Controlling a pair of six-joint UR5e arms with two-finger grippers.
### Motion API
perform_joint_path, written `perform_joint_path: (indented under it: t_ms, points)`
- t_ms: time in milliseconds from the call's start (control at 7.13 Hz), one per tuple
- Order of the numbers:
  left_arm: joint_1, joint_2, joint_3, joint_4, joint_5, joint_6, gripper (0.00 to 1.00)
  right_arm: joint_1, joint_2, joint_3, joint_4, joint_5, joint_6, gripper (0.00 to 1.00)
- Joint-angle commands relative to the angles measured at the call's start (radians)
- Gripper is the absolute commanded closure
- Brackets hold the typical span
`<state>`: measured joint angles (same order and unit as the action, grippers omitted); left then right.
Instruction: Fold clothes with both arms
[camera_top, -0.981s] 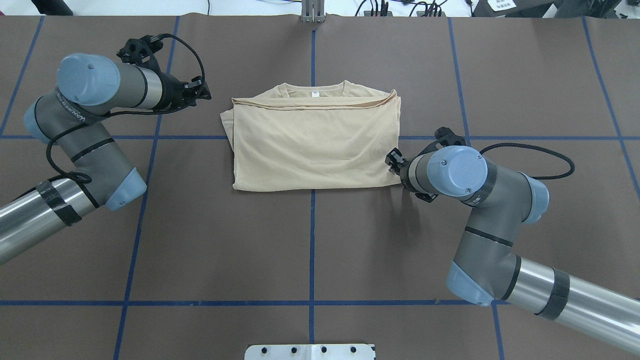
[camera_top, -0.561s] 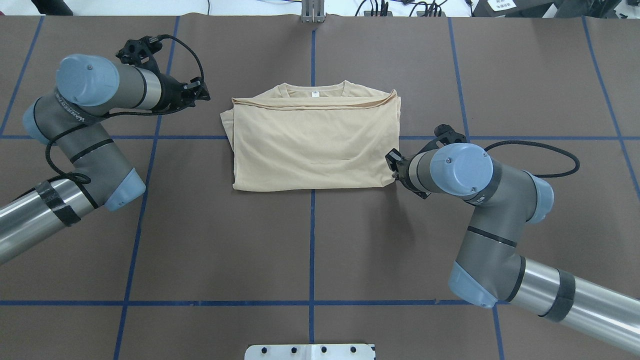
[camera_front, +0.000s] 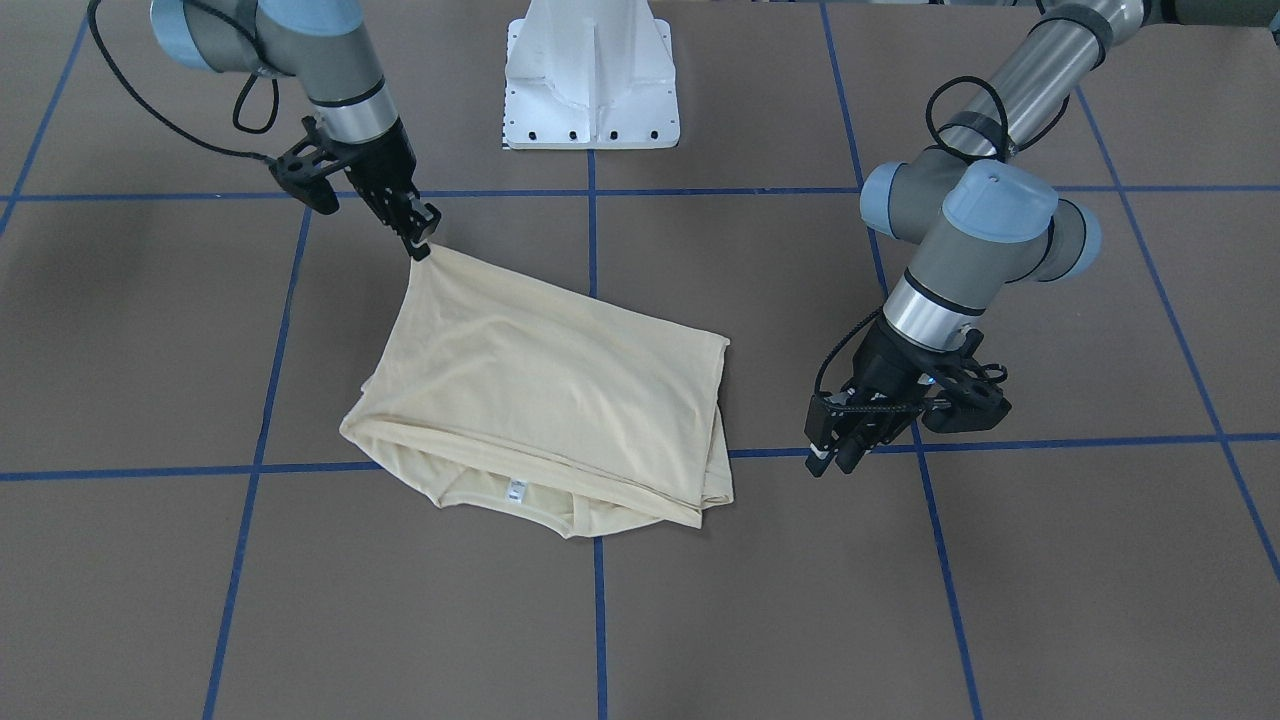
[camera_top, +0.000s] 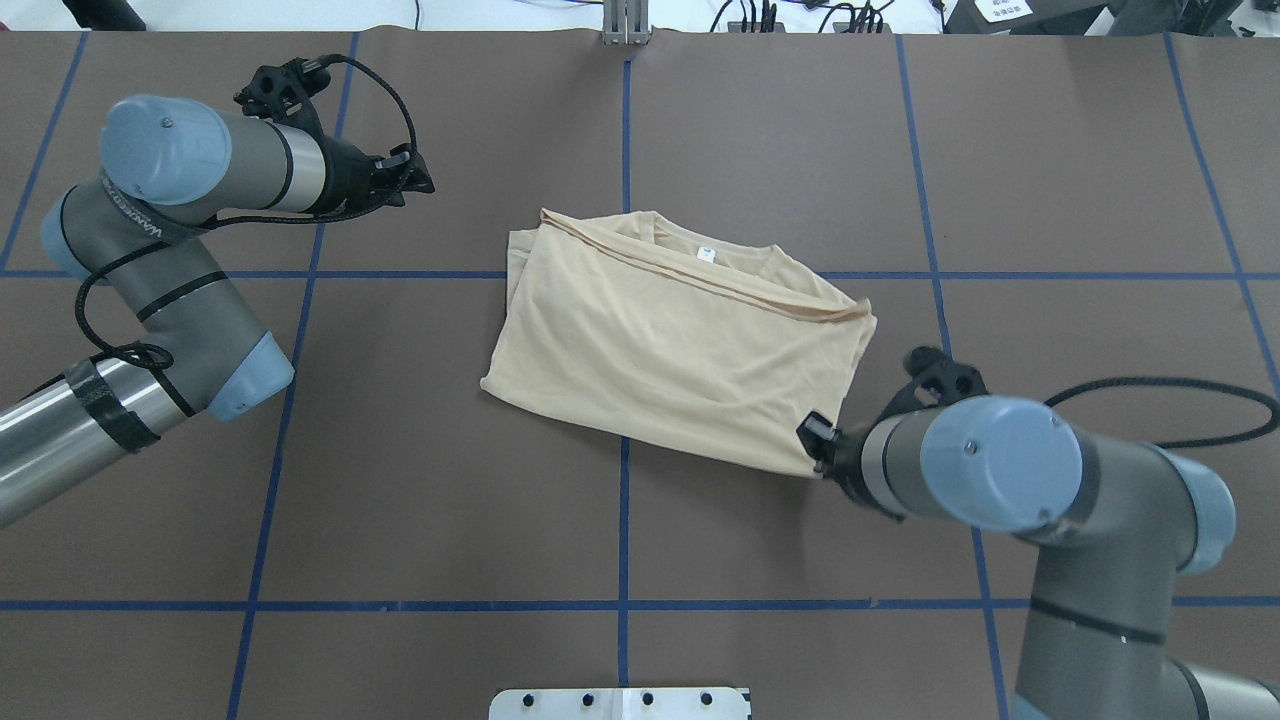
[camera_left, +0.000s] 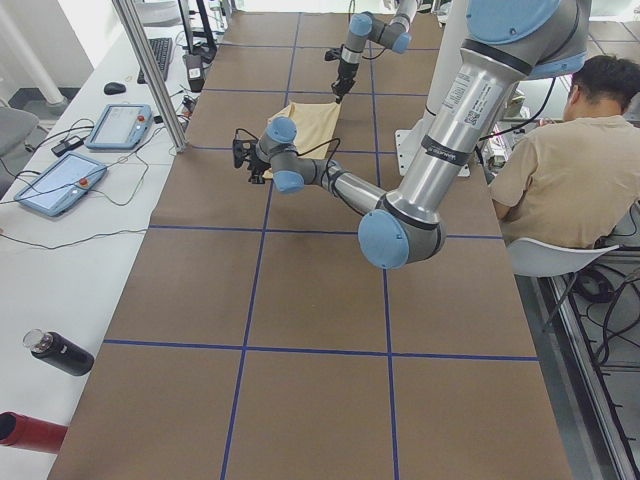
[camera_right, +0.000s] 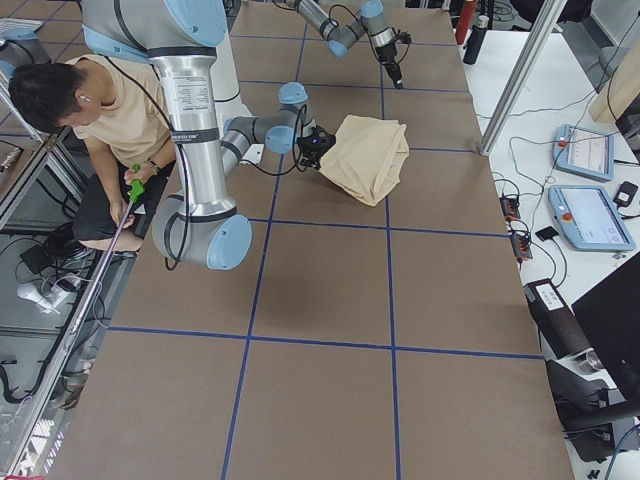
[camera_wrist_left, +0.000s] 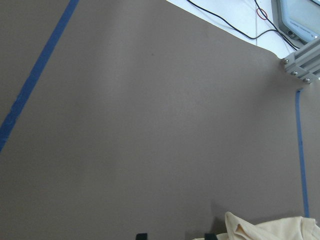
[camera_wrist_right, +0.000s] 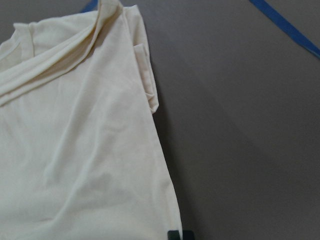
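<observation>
The cream-yellow shirt (camera_top: 670, 350) lies folded into a rough rectangle, skewed on the brown table, collar and white neck label (camera_top: 706, 255) on its far side. My right gripper (camera_top: 812, 445) is shut on the shirt's near right corner, which the front view shows pinched at the right gripper (camera_front: 422, 248) and drawn taut from the shirt (camera_front: 540, 400). The right wrist view shows the shirt (camera_wrist_right: 75, 150) spreading away from that corner. My left gripper (camera_top: 420, 183) hovers open and empty off the shirt's far left side, well apart from it; the front view shows the same left gripper (camera_front: 830, 460).
Blue tape lines (camera_top: 624, 520) grid the brown table cover. The white pedestal base (camera_front: 590, 80) stands at the robot's edge. A metal post (camera_top: 625, 25) rises at the far edge. A seated person (camera_left: 560, 170) is beside the robot; tablets (camera_left: 120, 125) lie on the side table.
The right gripper has pulled the shirt's near right corner toward the robot, sliding the shirt and turning it clockwise. The left gripper has barely moved.
</observation>
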<state>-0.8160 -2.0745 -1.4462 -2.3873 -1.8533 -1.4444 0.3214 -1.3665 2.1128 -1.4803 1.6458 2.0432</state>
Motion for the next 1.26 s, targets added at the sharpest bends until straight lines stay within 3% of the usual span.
perform_joint_path:
  t_ms: [0, 140, 280, 421, 561, 701, 841, 981, 1121]
  points:
    - [0.001, 0.026, -0.077, 0.002, -0.125, -0.119, 0.51, -0.248, -0.012, 0.148, -0.204, 0.002, 0.064, 0.99]
    - [0.003, 0.030, -0.104, 0.003, -0.157, -0.172, 0.51, -0.359, -0.013, 0.153, -0.231, -0.009, 0.089, 0.83]
    - [0.021, 0.040, -0.138, 0.003, -0.179, -0.244, 0.50, -0.445, -0.025, 0.151, -0.235, -0.023, 0.095, 0.01]
    - [0.070, 0.077, -0.192, 0.003, -0.179, -0.292, 0.48, -0.464, -0.037, 0.150, -0.235, -0.059, 0.098, 0.00]
    - [0.125, 0.118, -0.233, 0.003, -0.164, -0.333, 0.45, -0.393, -0.039, 0.174, -0.235, -0.057, 0.097, 0.00]
    - [0.186, 0.131, -0.243, 0.006, -0.121, -0.393, 0.43, -0.246, -0.028, 0.179, -0.232, -0.047, 0.080, 0.00]
    - [0.287, 0.129, -0.249, 0.082, -0.024, -0.437, 0.43, -0.108, 0.010, 0.141, -0.229, -0.047, 0.045, 0.00]
    - [0.376, 0.102, -0.282, 0.243, 0.043, -0.456, 0.43, 0.050, 0.121, 0.066, -0.229, -0.044, -0.098, 0.00]
    - [0.430, 0.062, -0.275, 0.291, 0.074, -0.464, 0.43, 0.164, 0.156, 0.009, -0.224, 0.010, -0.160, 0.00]
